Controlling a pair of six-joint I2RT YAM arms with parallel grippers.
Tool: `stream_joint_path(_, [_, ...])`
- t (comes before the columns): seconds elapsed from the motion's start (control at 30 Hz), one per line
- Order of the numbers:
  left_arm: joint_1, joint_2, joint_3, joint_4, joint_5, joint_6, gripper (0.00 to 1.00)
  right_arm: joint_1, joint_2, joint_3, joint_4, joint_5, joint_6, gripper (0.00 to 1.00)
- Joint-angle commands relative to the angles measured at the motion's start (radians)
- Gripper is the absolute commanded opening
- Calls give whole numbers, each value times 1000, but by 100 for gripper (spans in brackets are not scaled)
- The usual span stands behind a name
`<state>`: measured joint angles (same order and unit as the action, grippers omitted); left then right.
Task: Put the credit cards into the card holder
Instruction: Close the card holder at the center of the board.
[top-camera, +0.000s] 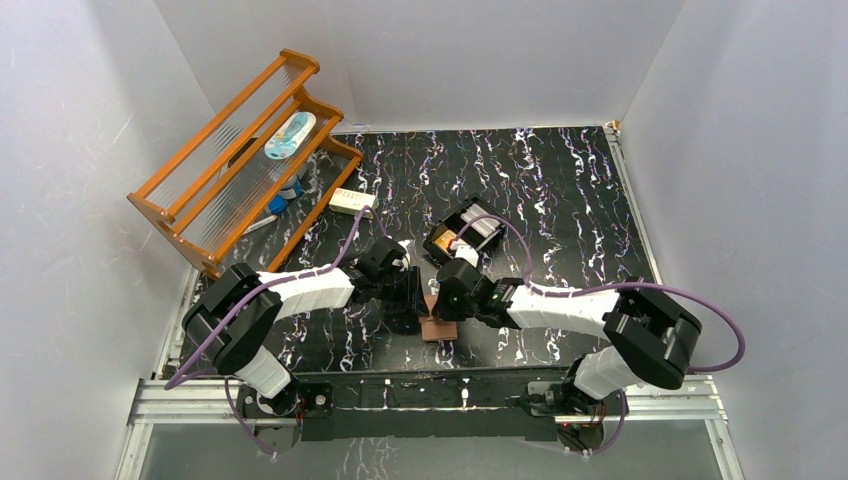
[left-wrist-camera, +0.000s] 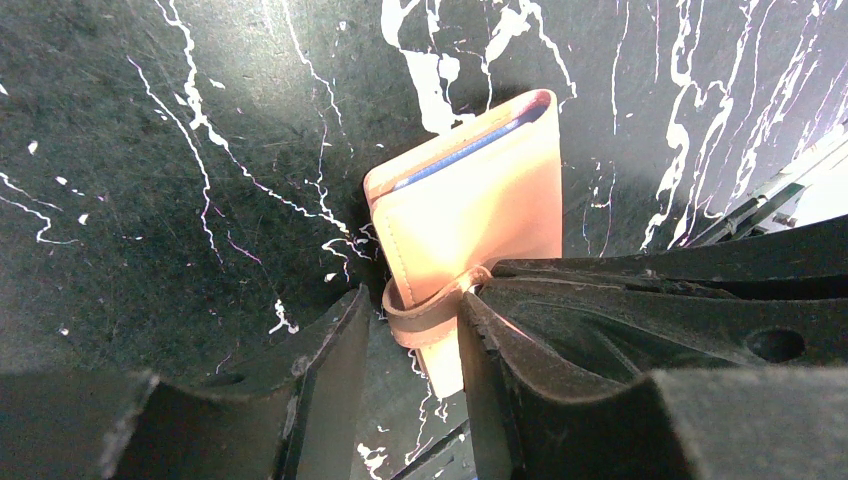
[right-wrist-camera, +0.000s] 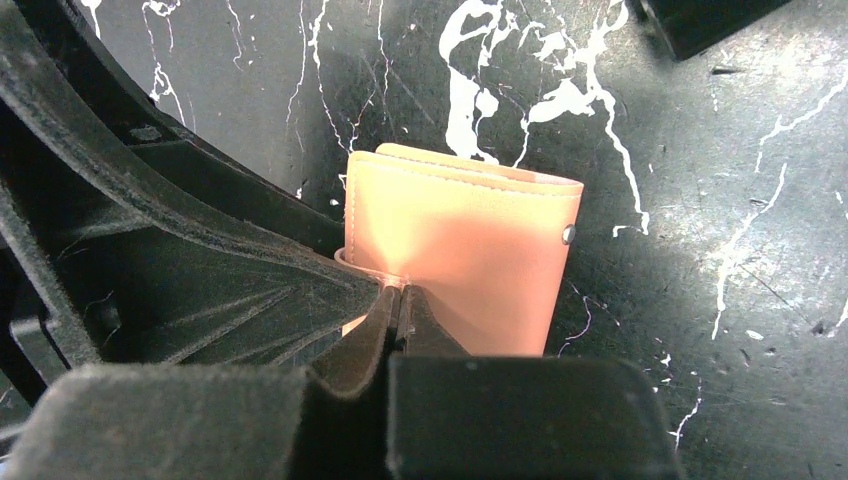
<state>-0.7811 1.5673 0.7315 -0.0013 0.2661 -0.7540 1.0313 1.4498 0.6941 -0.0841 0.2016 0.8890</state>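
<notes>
On the black marbled table (top-camera: 560, 200) we see an orange wooden rack (top-camera: 240, 150) at the far left. A small white-and-red box (top-camera: 352, 201) lies just beside its foot. A black slotted tray (top-camera: 452, 222) sits just beyond the two wrists, and it carries the credit cards (top-camera: 483, 228), pale ones and a gold-orange one. Nothing lies on top of the card holder (left-wrist-camera: 470, 210). The only crowding comes from the two grippers themselves, which meet nose to nose over its end. The holder lies folded flat on the table, near the front edge and between the arms. In the left wrist view its long axis runs away from the fingers and leans to the right. A thin blue line shows along its far edge, and we cannot tell whether that is a card. The left gripper (left-wrist-camera: 410, 330) stands partly open and straddles the holder's near end. One finger (left-wrist-camera: 500, 360) is against the leather, and a sliver of table shows at the other. The snap tab (left-wrist-camera: 425, 318) loops up between them. The right gripper (right-wrist-camera: 400, 300) comes in from the opposite side with its tips pressed together, and the tab's end appears pinched between them. The holder's body lies just beyond those tips.
</notes>
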Motion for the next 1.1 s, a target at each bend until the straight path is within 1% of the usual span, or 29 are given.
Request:
stream_joint_path(0.0, [-4, 10, -10, -55, -52, 16, 37, 28, 50, -92, -147, 11, 0, 0])
stream_joint_path(0.27, [-6, 16, -12, -57, -54, 13, 37, 72, 69, -81, -227, 81, 6, 0])
stream_joint_path(0.63, [-6, 27, -19, -55, -59, 8, 37, 145, 116, -82, -353, 201, 59, 0])
stream_joint_path(0.77, [-6, 36, -16, -55, -58, 8, 37, 153, 162, -82, -346, 199, 60, 0])
stream_joint_path(0.97, [-6, 42, -20, -55, -56, 2, 37, 208, 217, -97, -347, 199, 126, 0])
stream_joint_path(1.07, [-6, 50, -21, -57, -51, 1, 36, 253, 246, -80, -375, 221, 163, 0])
